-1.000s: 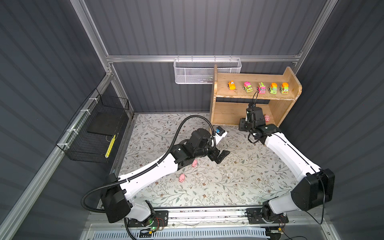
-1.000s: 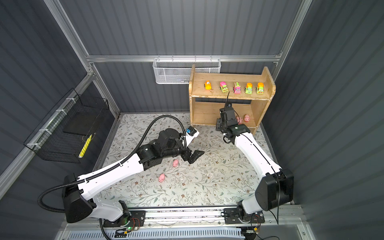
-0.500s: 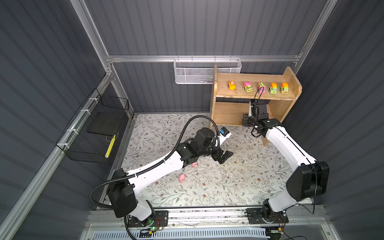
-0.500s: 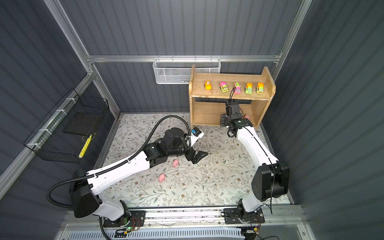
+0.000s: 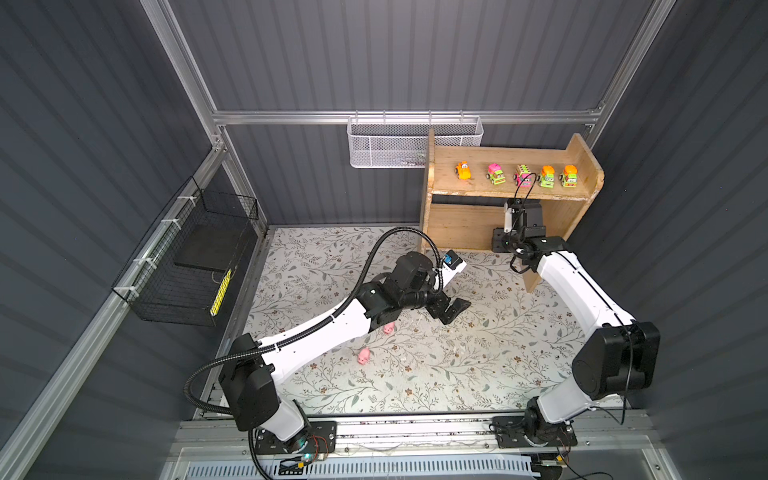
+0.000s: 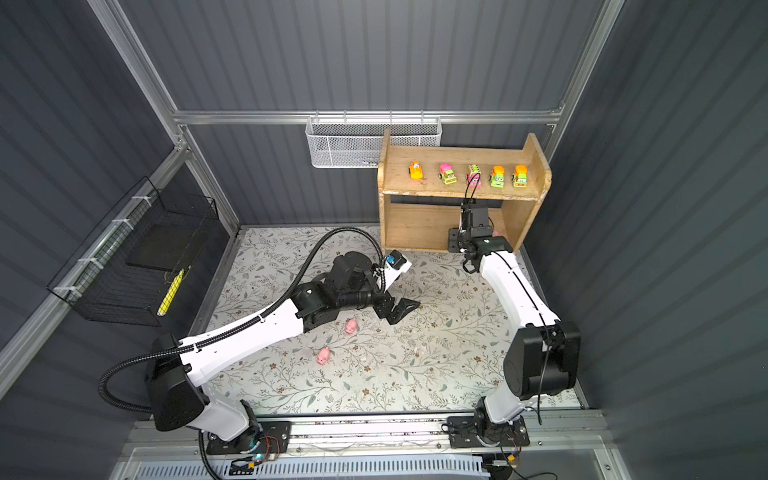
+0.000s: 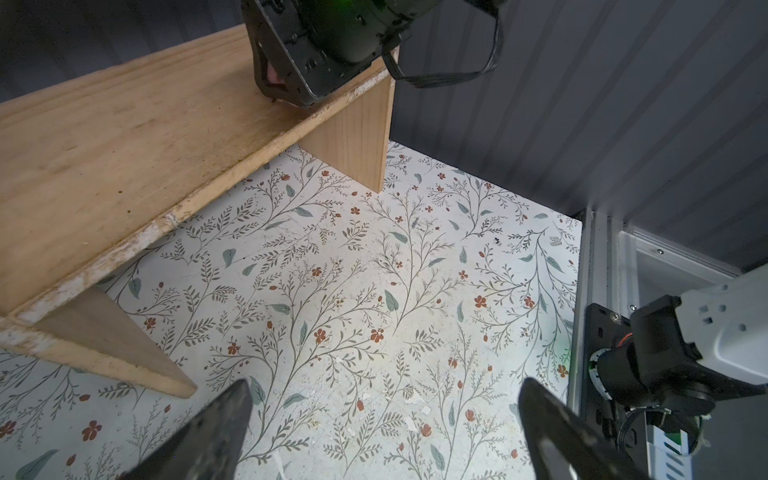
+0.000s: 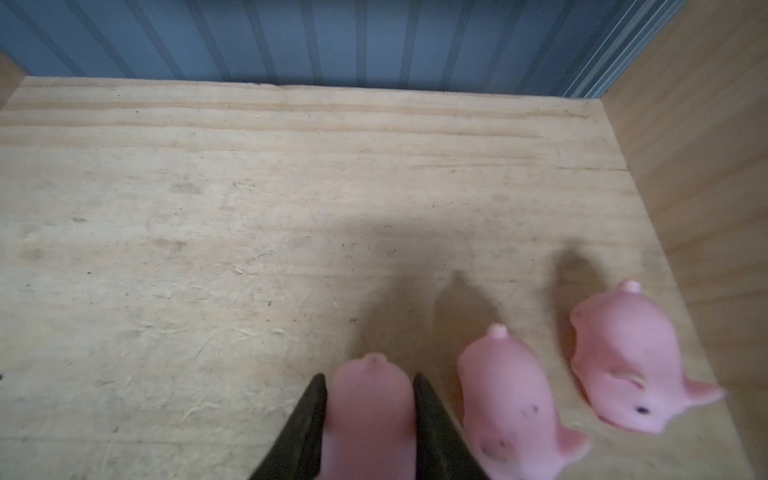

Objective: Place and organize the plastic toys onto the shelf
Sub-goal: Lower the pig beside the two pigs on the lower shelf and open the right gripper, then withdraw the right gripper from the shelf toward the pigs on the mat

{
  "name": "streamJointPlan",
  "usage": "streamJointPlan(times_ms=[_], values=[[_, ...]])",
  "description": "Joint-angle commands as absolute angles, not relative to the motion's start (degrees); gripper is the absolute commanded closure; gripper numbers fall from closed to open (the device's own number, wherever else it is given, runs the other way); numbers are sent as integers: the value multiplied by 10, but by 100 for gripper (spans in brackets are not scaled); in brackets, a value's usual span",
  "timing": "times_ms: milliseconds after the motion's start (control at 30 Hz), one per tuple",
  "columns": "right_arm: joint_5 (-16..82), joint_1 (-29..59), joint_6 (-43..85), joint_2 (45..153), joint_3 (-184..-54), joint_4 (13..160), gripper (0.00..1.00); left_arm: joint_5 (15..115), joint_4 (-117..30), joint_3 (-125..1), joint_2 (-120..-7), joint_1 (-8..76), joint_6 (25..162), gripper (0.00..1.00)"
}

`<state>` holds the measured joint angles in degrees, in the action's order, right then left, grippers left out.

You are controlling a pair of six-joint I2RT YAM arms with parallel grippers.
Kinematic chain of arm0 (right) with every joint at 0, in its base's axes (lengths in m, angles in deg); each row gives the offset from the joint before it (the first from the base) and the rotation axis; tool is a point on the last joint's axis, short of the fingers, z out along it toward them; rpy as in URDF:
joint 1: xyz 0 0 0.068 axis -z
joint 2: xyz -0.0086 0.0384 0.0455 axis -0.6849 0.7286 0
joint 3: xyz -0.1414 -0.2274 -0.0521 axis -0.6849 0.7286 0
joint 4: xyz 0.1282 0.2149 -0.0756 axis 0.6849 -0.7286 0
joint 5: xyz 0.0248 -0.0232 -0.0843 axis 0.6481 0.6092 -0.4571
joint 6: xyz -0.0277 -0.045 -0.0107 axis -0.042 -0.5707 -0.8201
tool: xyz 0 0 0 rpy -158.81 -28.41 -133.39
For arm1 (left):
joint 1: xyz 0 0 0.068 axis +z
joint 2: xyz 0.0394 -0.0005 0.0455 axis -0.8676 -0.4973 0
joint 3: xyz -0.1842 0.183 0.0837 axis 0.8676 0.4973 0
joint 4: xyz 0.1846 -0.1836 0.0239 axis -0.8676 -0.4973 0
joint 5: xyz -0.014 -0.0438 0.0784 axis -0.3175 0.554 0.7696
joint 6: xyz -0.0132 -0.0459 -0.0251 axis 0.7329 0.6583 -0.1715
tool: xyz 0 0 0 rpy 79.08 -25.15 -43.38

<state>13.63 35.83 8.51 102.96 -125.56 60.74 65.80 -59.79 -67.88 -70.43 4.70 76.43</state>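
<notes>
The wooden shelf [image 5: 509, 194] stands at the back right in both top views. Several cartoon vehicles [image 5: 520, 175] line its top tier. My right gripper [image 8: 370, 376] reaches into the lower tier [image 8: 249, 228], shut on a pink pig [image 8: 370, 415]. Two more pigs [image 8: 511, 403] [image 8: 623, 361] lie on that board right beside it. On the floral mat two pink pigs [image 5: 389, 329] [image 5: 365, 356] lie next to my left arm. My left gripper [image 5: 451, 311] hangs open and empty over the mat [image 7: 384, 415], in front of the shelf [image 7: 124, 145].
A white mesh basket [image 5: 413, 143] hangs on the back wall left of the shelf. A black wire basket [image 5: 187, 257] with a yellow item is fixed to the left wall. The floral mat [image 5: 457, 365] ends at a metal rail along the front.
My right arm has pushed further into the shelf's lower tier with the pig. The left arm has shifted a little to the right, its gripper still open.
</notes>
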Motion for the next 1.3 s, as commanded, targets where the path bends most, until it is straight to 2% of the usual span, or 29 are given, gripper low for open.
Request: streamJointPlan(times_ms=[0,733,1267], values=[[150,367,83,1042,-1259,612,66,657,-608,-702,-708,48,753,0],[157,375,95,1039,-1258,613,49,667,-614,-702,-707,49,743,0],[175,374,127,982,-1242,593,38,668,-614,-689,-674,49,754,0]])
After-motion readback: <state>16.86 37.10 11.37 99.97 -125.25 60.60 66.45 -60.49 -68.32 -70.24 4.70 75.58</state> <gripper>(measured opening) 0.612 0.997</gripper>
